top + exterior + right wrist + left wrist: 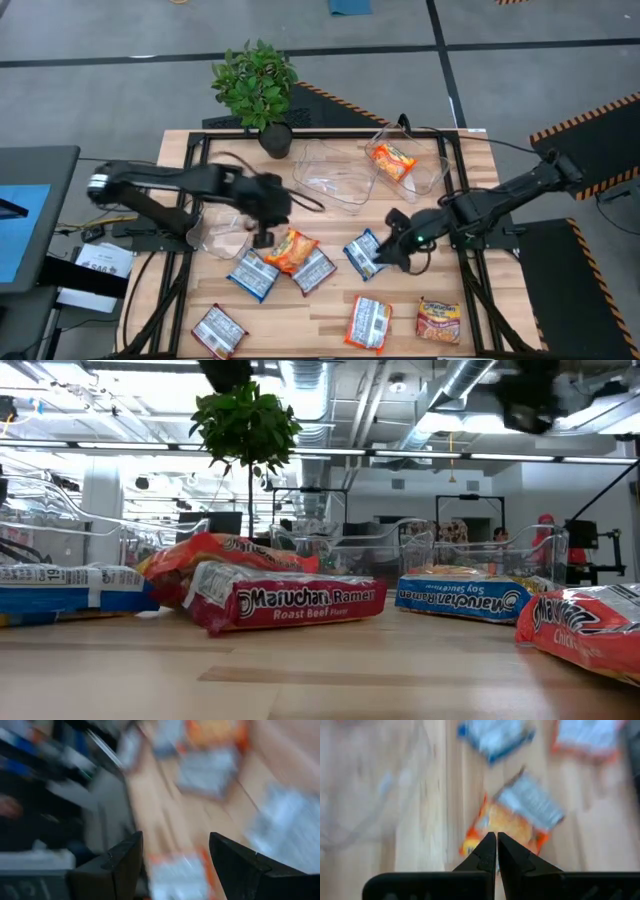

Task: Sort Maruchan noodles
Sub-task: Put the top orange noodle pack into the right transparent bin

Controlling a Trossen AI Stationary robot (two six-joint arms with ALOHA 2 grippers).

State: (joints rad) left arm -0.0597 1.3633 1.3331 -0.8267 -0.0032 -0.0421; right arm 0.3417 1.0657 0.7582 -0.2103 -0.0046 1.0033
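Hovering over the left-centre of the tabletop, the left end effector has its fingers pressed together with nothing between them; an orange packet lies on the wood just past the tips, not held.

Right end effector sits right of centre, fingers spread, above the blue-and-white packet; not touching it.

Maruchan noodles layout, high view:
- orange packet mid-table, overlapping a red-and-white packet just right and nearer
- second blue-and-white packet just left of that pair
- red-and-white packet at the near left edge
- orange-edged packet near edge, right of centre
- red-orange packet near right
- one orange packet already inside the far-right clear bin

Middle clear bin at the far side, another clear bin at the left under the left arm; contents of both hard to tell. Potted plant at the far left edge.

Low view: "Roast Beef" packet in front, "Soy Sauce" packet to its right.
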